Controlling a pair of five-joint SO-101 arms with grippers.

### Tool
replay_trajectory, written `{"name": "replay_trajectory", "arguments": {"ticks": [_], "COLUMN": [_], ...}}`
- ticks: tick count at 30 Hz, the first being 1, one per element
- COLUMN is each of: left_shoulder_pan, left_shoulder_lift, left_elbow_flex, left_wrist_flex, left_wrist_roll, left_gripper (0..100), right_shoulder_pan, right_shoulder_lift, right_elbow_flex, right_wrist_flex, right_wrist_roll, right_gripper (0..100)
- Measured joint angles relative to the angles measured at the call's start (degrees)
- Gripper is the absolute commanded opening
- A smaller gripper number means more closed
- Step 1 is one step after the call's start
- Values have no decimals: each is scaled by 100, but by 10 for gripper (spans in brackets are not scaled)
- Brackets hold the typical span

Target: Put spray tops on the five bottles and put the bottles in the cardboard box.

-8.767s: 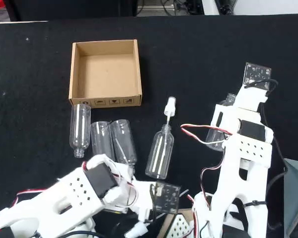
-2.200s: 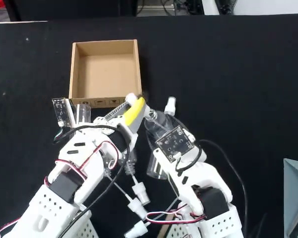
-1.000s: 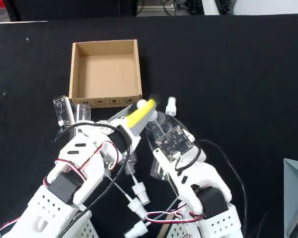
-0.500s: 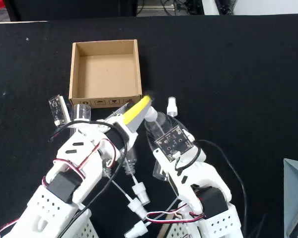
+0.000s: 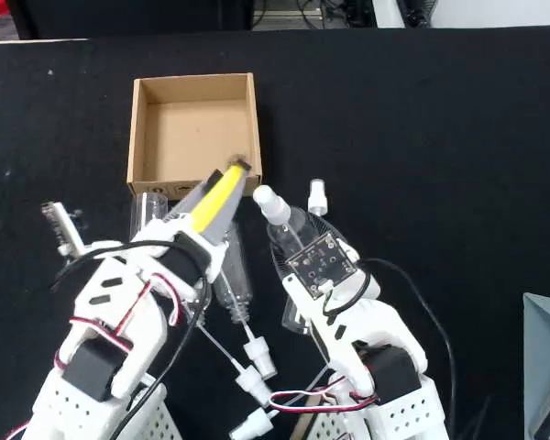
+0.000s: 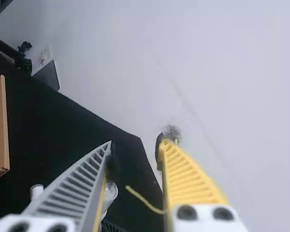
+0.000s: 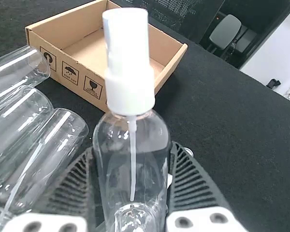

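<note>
Near brown cardboard box (image 5: 192,80): right hand (image 7: 131,154) clamped on clear plastic bottle (image 7: 113,145), white spray top (image 7: 127,63) on.
Over box's near wall: left hand (image 6: 137,145), fingers apart, empty.
Box rim: clear it before letting go.

Clear bottle (image 7: 130,154) w/ white spray top (image 7: 128,63), brown cardboard box (image 7: 58,58), black table (image 5: 422,137).

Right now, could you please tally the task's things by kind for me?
Clear bottles: 5
White spray tops: 5
Cardboard box: 1
Total: 11
</note>
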Motion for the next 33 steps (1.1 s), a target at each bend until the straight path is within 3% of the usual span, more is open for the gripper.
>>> {"name": "replay_trajectory", "arguments": {"ticks": [15,22,33], "left_shoulder_pan": [-818,-800,-809], "left_shoulder_lift": [-141,-141,-141], "left_elbow_flex": [308,527,826], "left_wrist_flex": [-26,-26,-26], "left_wrist_roll": [0,-325,-378], "left_gripper": [134,134,134], "right_shoulder_pan": [0,0,0], "right_shoulder_lift": [0,0,0], "right_elbow_flex": [9,9,9], "right_wrist_flex": [-105,-193,-193], "right_wrist_roll": [-229,-721,-756], "right_gripper": [25,25,26]}}
